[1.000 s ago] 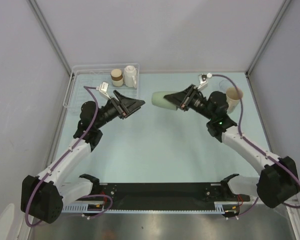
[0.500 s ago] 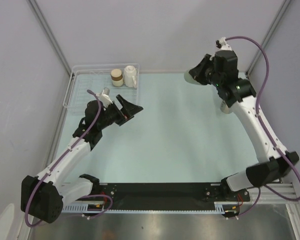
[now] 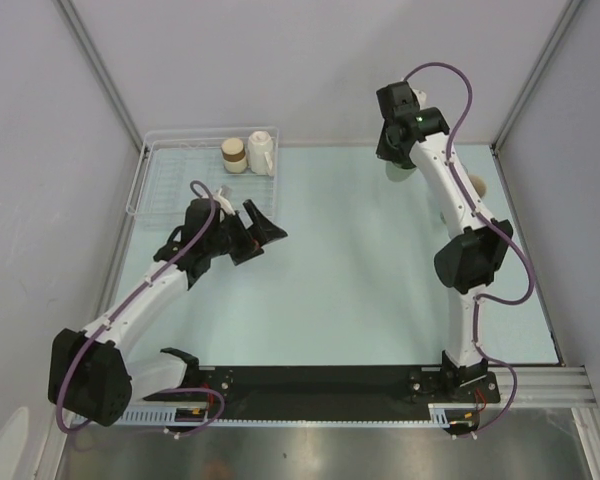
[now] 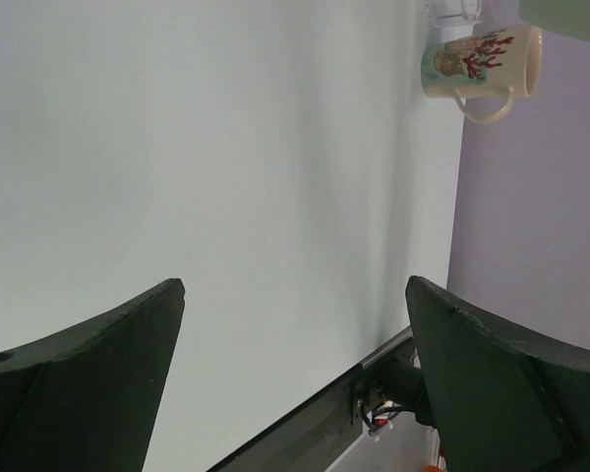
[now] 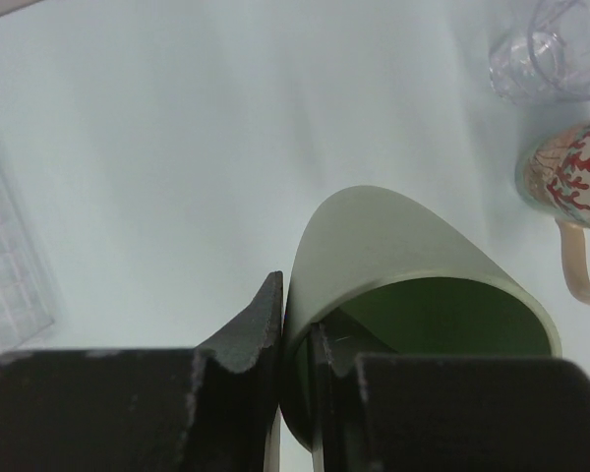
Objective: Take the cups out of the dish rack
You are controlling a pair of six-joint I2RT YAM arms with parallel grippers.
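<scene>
The dish rack stands at the back left. A brown-and-beige cup and a white cup stand in its right end. My right gripper is raised at the back right, shut on the rim of the pale green cup, one finger inside and one outside. The cup also shows in the top view. Beneath it on the table stand the clear glass and the beige cup with a red pattern. My left gripper is open and empty, just in front of the rack's right end.
The enclosure's back wall and corner post stand close behind the right arm. The beige cup also shows in the left wrist view. A corner of the rack shows at the left of the right wrist view.
My right arm has swung down and back from the table's middle to the far right, carrying the green cup. My left gripper has moved down and stays open.
</scene>
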